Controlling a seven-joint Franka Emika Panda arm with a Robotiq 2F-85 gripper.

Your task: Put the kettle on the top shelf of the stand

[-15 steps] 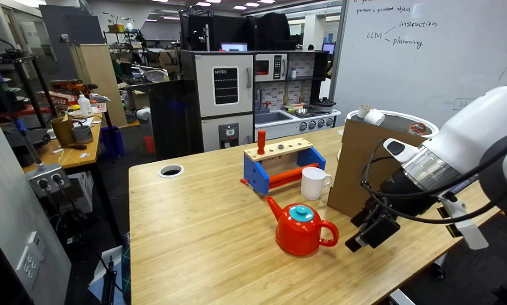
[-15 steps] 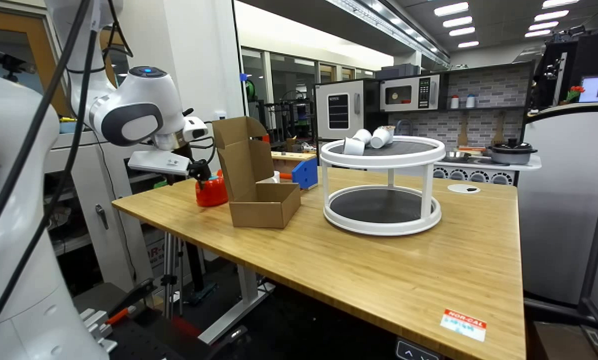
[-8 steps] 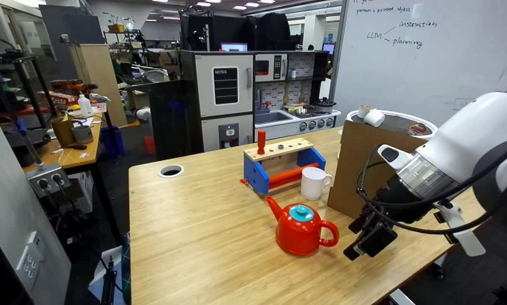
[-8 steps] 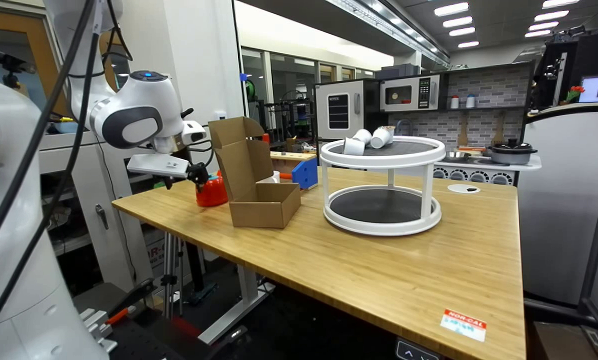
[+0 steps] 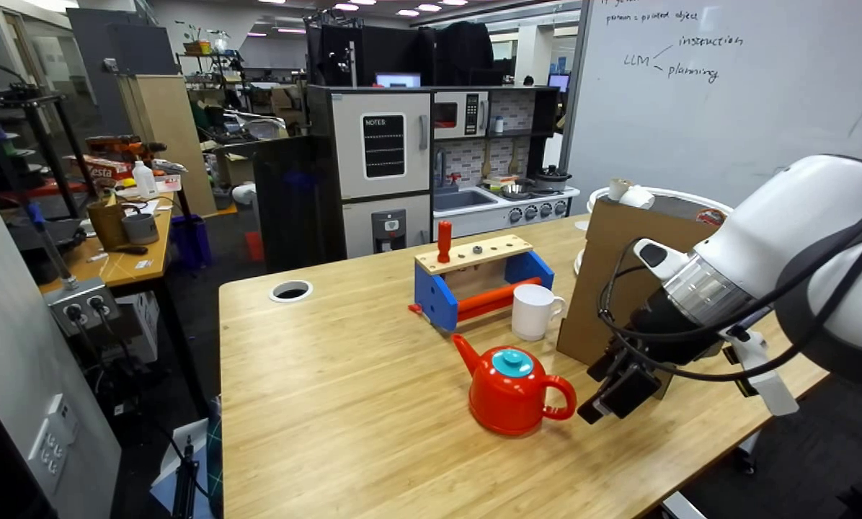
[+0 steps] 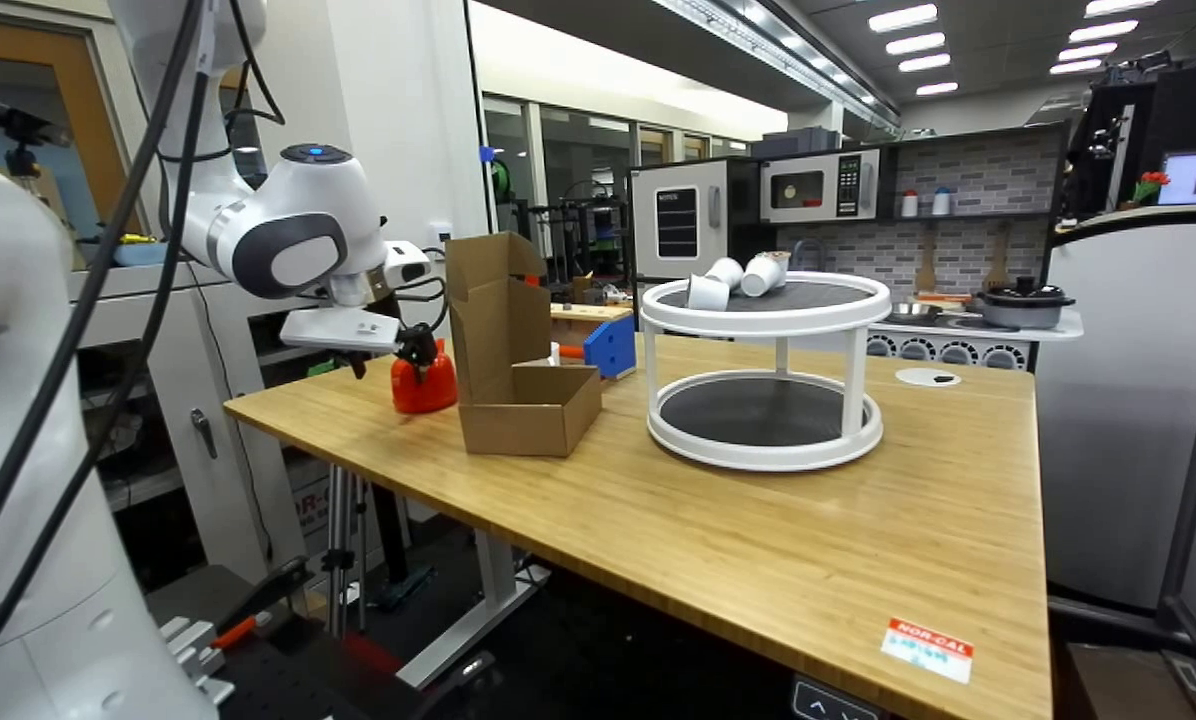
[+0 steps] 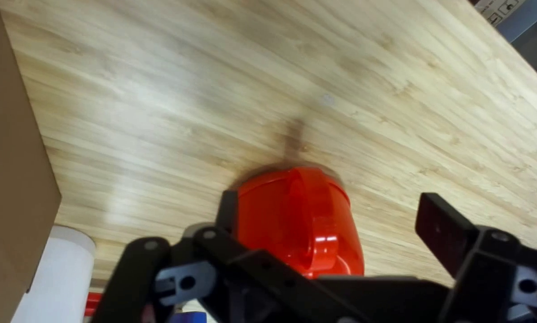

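The red kettle (image 5: 503, 396) with a turquoise lid stands upright on the table; its handle (image 5: 566, 393) points toward my gripper (image 5: 592, 393). The kettle also shows in an exterior view (image 6: 424, 385), partly behind the gripper. The gripper is open and empty, just off the handle's outer side. In the wrist view the handle (image 7: 322, 220) appears between the open fingers (image 7: 331, 213), nearer the left one. The stand (image 6: 768, 322) is a white round two-tier stand. Its top shelf (image 6: 826, 296) holds several white cups (image 6: 726, 275); the lower shelf (image 6: 758, 410) holds nothing visible.
An open brown cardboard box (image 6: 528, 415) with a raised lid stands between gripper and stand; its panel (image 7: 12, 134) is close at the wrist view's left. A white mug (image 5: 532, 313) and a blue-and-red wooden rack (image 5: 474, 256) stand behind the kettle.
My gripper first lowered, then rose slightly and moved closer to the kettle's handle, still open. The box's raised lid has swung away from the arm and stands more upright. The kettle has not moved.
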